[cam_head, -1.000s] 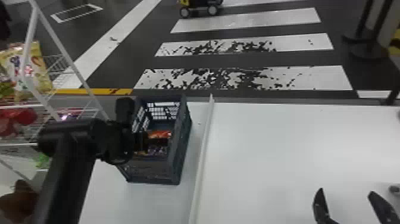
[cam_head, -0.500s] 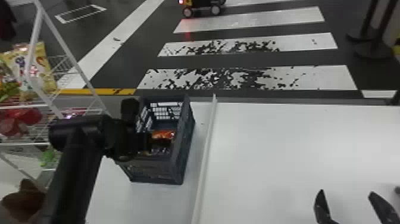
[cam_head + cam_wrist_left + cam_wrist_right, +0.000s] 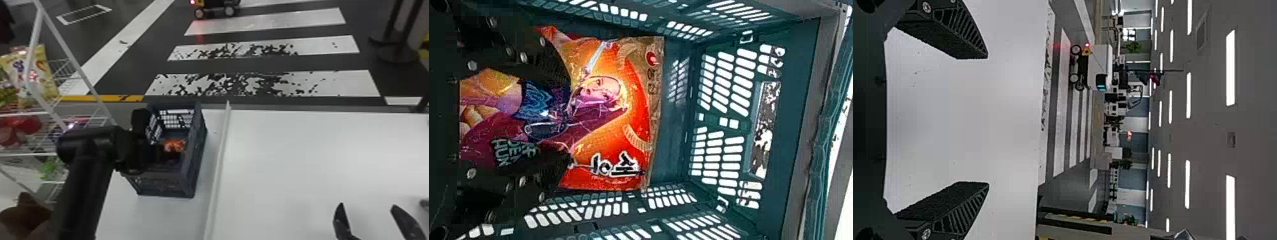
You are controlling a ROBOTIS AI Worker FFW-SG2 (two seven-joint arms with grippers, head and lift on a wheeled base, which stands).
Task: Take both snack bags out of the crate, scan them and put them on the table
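In the head view my left gripper (image 3: 159, 154) is down inside the dark crate (image 3: 199, 153), over an orange snack bag (image 3: 174, 145). The left wrist view has the orange and red snack bag (image 3: 629, 115) flat against the crate's inside (image 3: 674, 150). There my left gripper (image 3: 570, 127) is closing, its two fingers spread over the bag with printed film visible between them. Whether a second bag lies beneath cannot be told. Parked above the table at front right is my right gripper (image 3: 367, 206); the right wrist view has this gripper (image 3: 987, 120) open and holding nothing.
A raised white strip (image 3: 218, 166) runs along the white table (image 3: 303, 159), just right of the crate. At the left stands a white wire rack (image 3: 63, 108) with other snack packs. A small wheeled vehicle (image 3: 215, 8) is on the floor beyond.
The head view has barely shifted. My left gripper covers somewhat more of the bag's lower part than before. The right gripper has kept its place.
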